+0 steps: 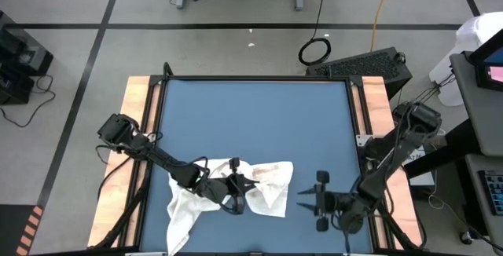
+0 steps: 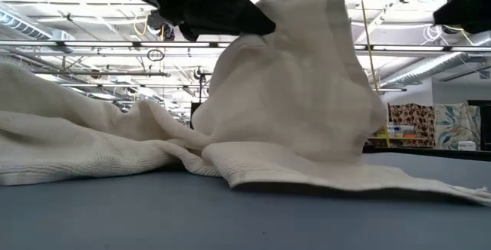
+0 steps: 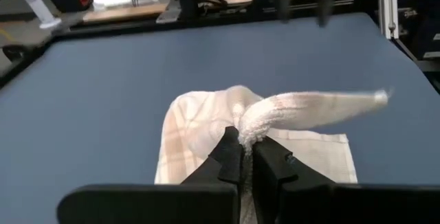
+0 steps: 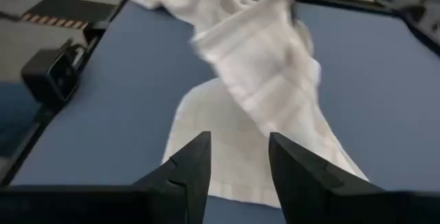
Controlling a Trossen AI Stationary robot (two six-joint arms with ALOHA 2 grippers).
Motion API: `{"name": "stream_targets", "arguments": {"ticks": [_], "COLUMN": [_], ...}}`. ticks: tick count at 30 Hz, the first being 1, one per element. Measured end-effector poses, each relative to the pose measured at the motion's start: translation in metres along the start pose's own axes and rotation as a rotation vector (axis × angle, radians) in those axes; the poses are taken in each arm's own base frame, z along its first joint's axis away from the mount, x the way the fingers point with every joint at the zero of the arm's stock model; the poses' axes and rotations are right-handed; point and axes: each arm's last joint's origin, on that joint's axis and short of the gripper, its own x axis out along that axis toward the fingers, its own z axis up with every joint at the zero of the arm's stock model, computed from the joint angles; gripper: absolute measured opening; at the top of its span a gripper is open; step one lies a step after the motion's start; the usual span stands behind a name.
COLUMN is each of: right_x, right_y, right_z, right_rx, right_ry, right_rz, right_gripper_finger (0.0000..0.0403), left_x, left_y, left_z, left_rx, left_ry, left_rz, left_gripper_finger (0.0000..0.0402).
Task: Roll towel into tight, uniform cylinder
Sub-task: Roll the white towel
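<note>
The white towel [image 1: 236, 187] with faint checked lines lies crumpled on the blue mat [image 1: 251, 122] near the table's near edge, one end trailing off toward the near left corner [image 1: 179, 221]. My left gripper [image 1: 240, 184] is shut on a bunched part of the towel near its middle. My right gripper [image 1: 302, 201] is open and empty, just right of the towel's right edge, fingers pointing left at it. In the low view a fold of the towel [image 2: 299, 74] stands raised above the mat. My left gripper pinches a bunched, twisted fold of the towel [image 3: 249, 133] between its two fingers, several layers together. The fingers come slanting from the table's left. The held fold [image 2: 307, 58] is lifted off the mat while the towel's spread parts [image 3: 185, 135] lie on it.
Wooden side rails [image 1: 137, 122] run along the mat's left and right. A black case [image 1: 369, 64] sits beyond the far right corner. The far half of the mat [image 1: 251, 107] is bare blue surface.
</note>
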Motion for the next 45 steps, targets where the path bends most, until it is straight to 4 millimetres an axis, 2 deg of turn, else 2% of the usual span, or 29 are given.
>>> {"name": "stream_targets", "arguments": {"ticks": [9,16,22,26,29,33,40,45], "right_x": [0.038,0.058,0.082,0.092,0.094,0.093,0.090,0.080], "right_y": [0.014,0.021,0.025,0.029,0.030,0.032,0.036,0.038], "right_z": [-0.016,-0.005,0.003,0.011,0.014,0.015,0.010,0.010], "right_rx": [-0.209,-0.310,-0.355,-0.357,-0.368,-0.355,-0.388,-0.394], "right_ry": [-0.053,-0.207,-0.219,-0.190,-0.174,-0.177,-0.159,-0.143], "right_rz": [-0.062,-0.047,-0.049,-0.221,-0.271,-0.267,-0.256,-0.240], "right_gripper_finger": [0.0138,0.0141,0.0178,0.0203,0.0205,0.0165,0.0017,0.0014], "left_x": [0.000,0.000,0.000,0.000,0.000,0.000,0.000,-0.002], "left_y": [0.001,0.001,0.002,0.002,0.002,0.002,0.002,0.002], "left_z": [0.000,0.000,0.000,0.000,0.000,0.000,-0.001,-0.008], "left_rx": [-0.048,-0.049,-0.050,-0.049,-0.048,-0.047,-0.040,-0.065], "left_ry": [-0.004,-0.006,-0.010,-0.009,-0.008,-0.006,0.004,0.069], "left_rz": [0.011,0.034,0.053,0.055,0.055,0.056,0.057,0.072], "left_gripper_finger": [0.0016,0.0017,0.0017,0.0017,0.0018,0.0018,0.0018,0.0033]}}
